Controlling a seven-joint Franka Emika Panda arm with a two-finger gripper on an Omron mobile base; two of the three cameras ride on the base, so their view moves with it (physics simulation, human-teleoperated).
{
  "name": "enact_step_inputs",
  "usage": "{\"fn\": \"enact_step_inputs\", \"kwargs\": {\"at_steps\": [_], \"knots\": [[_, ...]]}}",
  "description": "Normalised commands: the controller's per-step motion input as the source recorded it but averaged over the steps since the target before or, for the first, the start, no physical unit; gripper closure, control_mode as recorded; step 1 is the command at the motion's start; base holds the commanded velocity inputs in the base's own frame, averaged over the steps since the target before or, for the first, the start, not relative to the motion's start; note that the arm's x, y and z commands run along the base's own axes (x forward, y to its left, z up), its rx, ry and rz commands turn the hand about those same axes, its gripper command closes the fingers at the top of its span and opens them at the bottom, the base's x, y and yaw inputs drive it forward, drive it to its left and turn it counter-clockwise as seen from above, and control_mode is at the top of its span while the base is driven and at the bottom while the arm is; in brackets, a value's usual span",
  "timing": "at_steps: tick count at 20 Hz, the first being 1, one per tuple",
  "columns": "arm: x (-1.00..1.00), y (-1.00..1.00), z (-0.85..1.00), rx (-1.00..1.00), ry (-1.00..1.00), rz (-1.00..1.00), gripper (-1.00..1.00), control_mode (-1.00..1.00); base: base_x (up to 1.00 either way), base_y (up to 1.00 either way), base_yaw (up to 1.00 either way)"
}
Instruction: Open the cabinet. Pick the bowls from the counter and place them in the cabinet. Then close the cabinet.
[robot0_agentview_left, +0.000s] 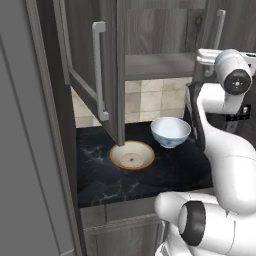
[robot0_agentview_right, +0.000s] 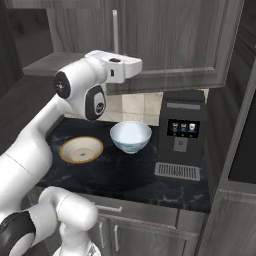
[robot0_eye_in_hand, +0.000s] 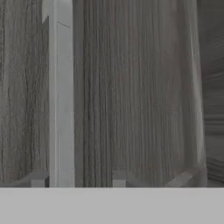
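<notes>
Hand view showed the partly open right door (robot0_eye_in_hand: 140, 87) of the cabinet (robot0_agentview_left: 150, 30) directly ahead of the hand, its wood grain running upright. In the left base view, the cabinet's left door (robot0_agentview_left: 111, 75) stood swung out, off to the hand's left, with the wooden shelf (robot0_agentview_left: 155, 65) bare at about the hand's height. The black counter (robot0_agentview_left: 165, 175) lay well below the hand. On it a coffee machine (robot0_agentview_right: 182, 130) stood below and to the hand's right. The cream bowl (robot0_agentview_left: 132, 155) sat low to the hand's left, and the white bowl (robot0_agentview_left: 170, 131) rested upright beside it, nearer beneath the hand. The silver bar handle (robot0_eye_in_hand: 61, 96) of the right door ran between the fingertips, close to one of them. The gripper (robot0_eye_in_hand: 78, 179) was spread around the bar, with a clear gap on the other side, not clamped.
</notes>
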Motion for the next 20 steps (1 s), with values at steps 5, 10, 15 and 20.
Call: {"fn": "enact_step_inputs", "kwargs": {"at_steps": [5, 10, 15, 20], "knots": [[-0.42, -1.0, 0.0, 0.1, 0.01, -0.07, 1.0, -1.0, 0.0, 0.0, 0.0], [-0.43, -1.0, 0.0, 0.11, 0.0, -0.07, 1.0, -1.0, 0.0, 0.0, 0.0], [-0.37, -1.0, 0.0, 0.12, 0.0, -0.03, 1.0, -1.0, 0.0, 0.0, 0.0], [0.0, -0.03, 0.0, 0.0, 0.0, -0.01, -1.0, -1.0, 0.0, 0.0, 0.0]]}}
